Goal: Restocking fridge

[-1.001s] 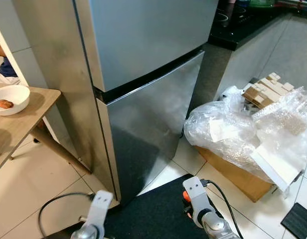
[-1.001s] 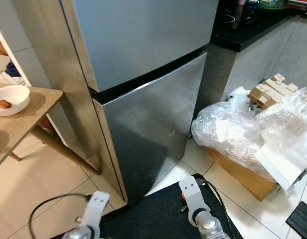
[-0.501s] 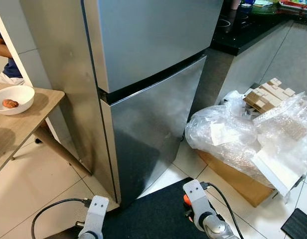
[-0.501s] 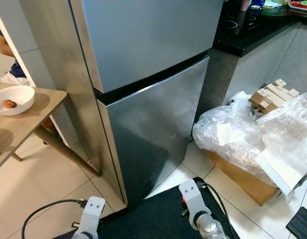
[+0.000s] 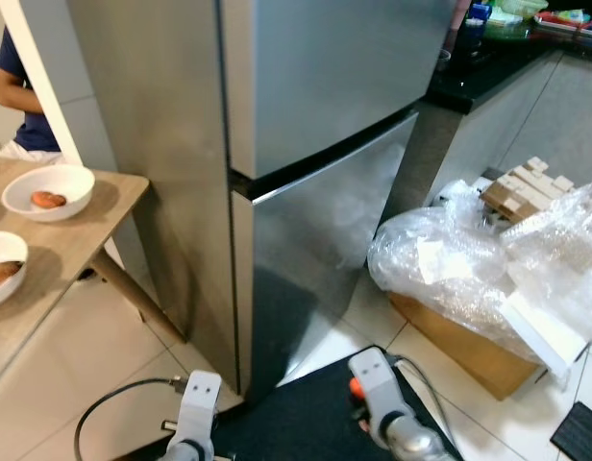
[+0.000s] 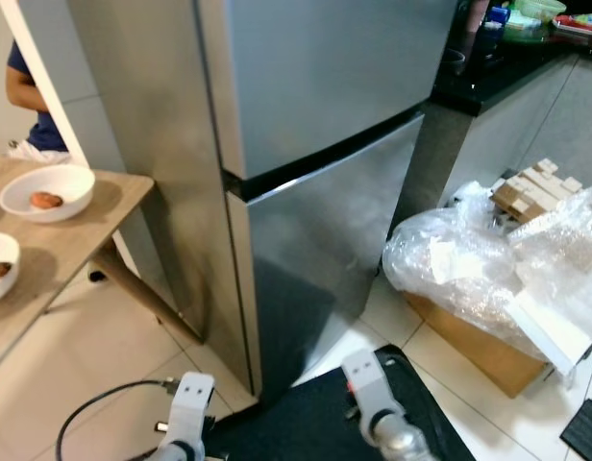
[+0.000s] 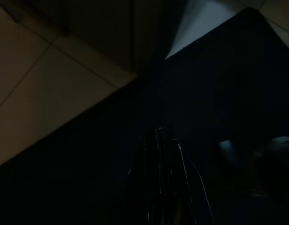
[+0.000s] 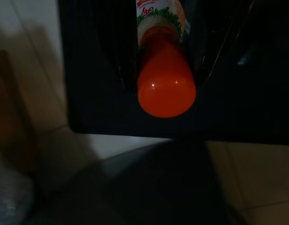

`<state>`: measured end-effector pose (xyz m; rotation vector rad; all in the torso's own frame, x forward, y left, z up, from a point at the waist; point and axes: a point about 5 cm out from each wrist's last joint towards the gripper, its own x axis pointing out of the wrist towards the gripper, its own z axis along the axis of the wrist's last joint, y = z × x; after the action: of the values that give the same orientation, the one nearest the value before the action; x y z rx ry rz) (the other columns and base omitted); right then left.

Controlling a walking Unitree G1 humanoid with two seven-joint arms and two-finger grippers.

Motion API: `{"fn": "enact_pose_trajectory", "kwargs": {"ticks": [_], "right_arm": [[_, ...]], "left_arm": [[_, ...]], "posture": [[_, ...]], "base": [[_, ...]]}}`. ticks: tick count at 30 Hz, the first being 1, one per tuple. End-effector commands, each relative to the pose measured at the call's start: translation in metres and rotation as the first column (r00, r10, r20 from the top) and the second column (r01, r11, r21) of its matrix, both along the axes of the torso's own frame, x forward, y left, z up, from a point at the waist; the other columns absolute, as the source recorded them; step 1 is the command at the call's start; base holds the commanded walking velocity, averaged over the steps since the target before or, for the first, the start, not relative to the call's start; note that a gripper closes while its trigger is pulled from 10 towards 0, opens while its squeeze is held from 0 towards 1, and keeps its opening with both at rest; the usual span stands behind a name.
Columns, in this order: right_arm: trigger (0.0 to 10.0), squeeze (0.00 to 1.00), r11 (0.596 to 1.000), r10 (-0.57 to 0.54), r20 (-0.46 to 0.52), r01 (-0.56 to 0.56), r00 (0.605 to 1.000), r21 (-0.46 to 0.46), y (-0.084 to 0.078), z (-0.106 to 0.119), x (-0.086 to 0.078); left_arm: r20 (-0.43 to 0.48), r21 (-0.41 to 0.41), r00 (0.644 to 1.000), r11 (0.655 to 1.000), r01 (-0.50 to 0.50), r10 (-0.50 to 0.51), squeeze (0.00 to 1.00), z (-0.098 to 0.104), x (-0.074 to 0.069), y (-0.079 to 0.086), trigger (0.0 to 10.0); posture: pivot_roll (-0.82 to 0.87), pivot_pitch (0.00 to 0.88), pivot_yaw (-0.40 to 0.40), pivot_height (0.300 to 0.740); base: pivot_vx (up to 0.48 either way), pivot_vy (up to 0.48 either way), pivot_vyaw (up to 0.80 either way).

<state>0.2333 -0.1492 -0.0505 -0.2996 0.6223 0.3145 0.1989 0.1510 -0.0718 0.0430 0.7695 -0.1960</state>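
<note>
Stainless steel fills the scene: the 2-door fridge stands shut before the robot, both arms hanging low over its own dark base. The right gripper points down, its jaws pinching an orange bottle with a green-and-white label, held cap end out above the base. The left gripper hangs idle, its jaws apparently pressed together, though the view is very dark. With a door yet to open and 1 arm loaded, the bottle could slip and roll across the tiles if the grip loosens during a reach. A crowded cardboard box topped with plastic wrap sits just beside the fridge and may obstruct the door swing. 2 white bowls rest on a wooden bench to the left.
</note>
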Motion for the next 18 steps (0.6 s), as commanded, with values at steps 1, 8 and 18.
{"fn": "enact_pose_trajectory", "kwargs": {"ticks": [1,8,18], "right_arm": [[10.0,0.0,1.0,-0.013,-0.008,0.013,1.0,-0.021,-0.008,-0.001,-0.002],[10.0,0.0,1.0,-0.016,-0.008,0.016,1.0,-0.023,-0.009,-0.001,-0.002],[10.0,0.0,0.999,-0.027,-0.003,0.027,1.0,-0.025,-0.01,-0.001,-0.002]], "left_arm": [[-0.004,0.003,1.0,1.0,-0.01,0.01,0.0,-0.001,-0.003,0.002,10.0],[0.011,0.021,1.0,1.0,0.016,-0.016,0.0,0.0,-0.001,0.003,10.0],[0.002,0.045,0.99,0.989,0.14,-0.14,0.0,0.001,0.002,-0.01,10.0]], "posture": [[-0.1,0.043,-0.05,0.74],[-0.1,0.045,-0.049,0.74],[-0.11,0.052,-0.044,0.74]], "base": [[0.0,0.0,0.0],[0.0,0.0,0.0],[0.0,-0.192,0.0]]}}
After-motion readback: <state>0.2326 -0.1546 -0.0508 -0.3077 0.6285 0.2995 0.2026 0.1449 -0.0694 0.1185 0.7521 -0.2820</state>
